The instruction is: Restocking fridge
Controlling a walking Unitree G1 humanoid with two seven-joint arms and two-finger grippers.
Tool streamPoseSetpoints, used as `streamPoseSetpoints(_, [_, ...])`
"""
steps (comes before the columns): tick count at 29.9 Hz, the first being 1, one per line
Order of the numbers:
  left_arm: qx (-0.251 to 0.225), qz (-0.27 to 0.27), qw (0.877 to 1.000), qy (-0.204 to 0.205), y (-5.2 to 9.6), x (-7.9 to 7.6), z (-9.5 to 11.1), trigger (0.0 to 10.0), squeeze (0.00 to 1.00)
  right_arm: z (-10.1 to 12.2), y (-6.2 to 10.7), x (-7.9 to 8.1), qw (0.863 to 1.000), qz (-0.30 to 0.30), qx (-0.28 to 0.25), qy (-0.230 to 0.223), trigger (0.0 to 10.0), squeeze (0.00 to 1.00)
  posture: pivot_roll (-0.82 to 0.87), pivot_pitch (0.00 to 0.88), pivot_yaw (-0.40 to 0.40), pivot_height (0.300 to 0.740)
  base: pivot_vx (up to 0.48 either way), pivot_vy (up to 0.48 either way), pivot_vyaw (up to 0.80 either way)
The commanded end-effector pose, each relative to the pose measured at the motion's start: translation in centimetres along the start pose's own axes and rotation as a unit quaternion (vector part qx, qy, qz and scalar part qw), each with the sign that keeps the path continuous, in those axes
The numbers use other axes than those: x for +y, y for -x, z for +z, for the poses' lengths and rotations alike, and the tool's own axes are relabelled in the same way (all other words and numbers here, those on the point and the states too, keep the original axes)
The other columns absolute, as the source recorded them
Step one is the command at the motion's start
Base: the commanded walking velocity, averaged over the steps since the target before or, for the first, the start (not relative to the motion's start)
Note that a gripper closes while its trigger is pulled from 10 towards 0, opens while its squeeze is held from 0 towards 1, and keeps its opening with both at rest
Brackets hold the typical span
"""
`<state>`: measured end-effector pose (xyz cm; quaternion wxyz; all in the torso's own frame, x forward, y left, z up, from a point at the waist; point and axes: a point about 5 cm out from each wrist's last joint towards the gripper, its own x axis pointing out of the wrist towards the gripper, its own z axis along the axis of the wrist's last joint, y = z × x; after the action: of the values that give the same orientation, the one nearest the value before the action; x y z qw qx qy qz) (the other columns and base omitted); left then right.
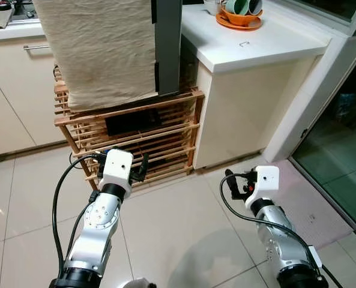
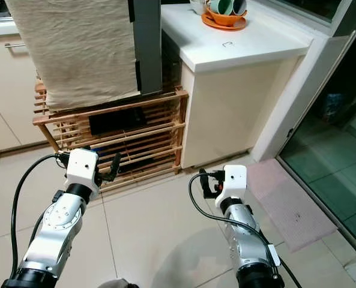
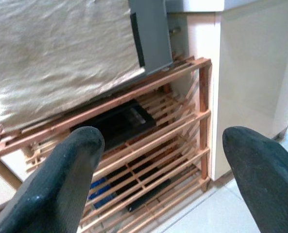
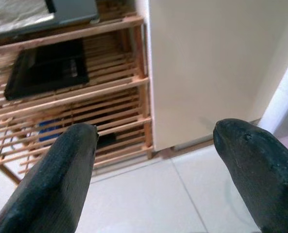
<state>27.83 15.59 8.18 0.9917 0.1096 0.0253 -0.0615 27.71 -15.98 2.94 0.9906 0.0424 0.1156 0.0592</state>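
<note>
The robot stands on a pale tiled floor [image 1: 178, 234] facing a wooden slatted rack [image 1: 135, 141] at 12 o'clock. On top of the rack sits a grey appliance [image 1: 167, 45] draped with a cream cloth [image 1: 99, 48]; whether it is the fridge cannot be told, and no groceries can be made out. A black flat object [image 3: 117, 121] lies on the rack's upper shelf, and something blue [image 3: 97, 189] shows lower down. At 2 o'clock a white worktop [image 1: 256, 45] carries an orange dish [image 1: 238, 21] with cups.

The left gripper [image 1: 143, 168] is held low just in front of the rack, its jaws spread wide apart and holding nothing. The right gripper [image 1: 238, 185] hovers over the floor near the cabinet's corner, jaws likewise wide apart and empty. A pinkish mat [image 1: 310, 204] lies at 4 o'clock beside a glass door [image 1: 346, 150].
</note>
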Motion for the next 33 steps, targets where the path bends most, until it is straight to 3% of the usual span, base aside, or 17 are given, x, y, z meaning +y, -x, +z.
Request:
streamPoseSetpoints(1, [0.001, 0.001, 1.0, -0.003, -0.15, -0.09, 0.15, 10.0, 0.0, 0.57, -0.31, 0.01, 1.0, -0.001, -0.01, 0.002, 10.0, 0.0, 0.01, 0.0, -0.015, 0.74, 0.431, 0.0, 0.0])
streamPoseSetpoints(16, [0.001, 0.003, 1.0, 0.017, 0.07, -0.15, -0.14, 10.0, 0.0, 0.53, -0.36, 0.31, 1.0, 0.011, -0.009, 0.008, 10.0, 0.0, 0.01, 0.0, -0.01, 0.74, 0.43, 0.019, 0.67])
streamPoseSetpoints(18, [-0.008, 0.0, 1.0, 0.005, 0.13, -0.26, 0.03, 10.0, 0.0, 0.45, -0.35, 0.25, 1.0, 0.009, -0.008, 0.003, 10.0, 0.0, 0.01, 0.0, -0.009, 0.74, 0.3, 0.148, 0.66])
streamPoseSetpoints(23, [0.006, 0.011, 1.0, -0.019, 0.04, -0.22, -0.24, 10.0, 0.0, 0.36, -0.44, 0.11, 1.0, 0.0, -0.005, -0.002, 10.0, 0.0, 0.01, 0.0, -0.009, 0.74, 0.0, 0.0, 0.67])
streamPoseSetpoints(33, [0.023, 0.018, 0.999, 0.013, -0.31, 0.1, -0.68, 10.0, 0.0, 0.3, -0.74, -0.03, 1.0, 0.0, 0.001, 0.0, 10.0, 0.0, 0.02, 0.0, -0.018, 0.74, 0.0, 0.375, 0.0])
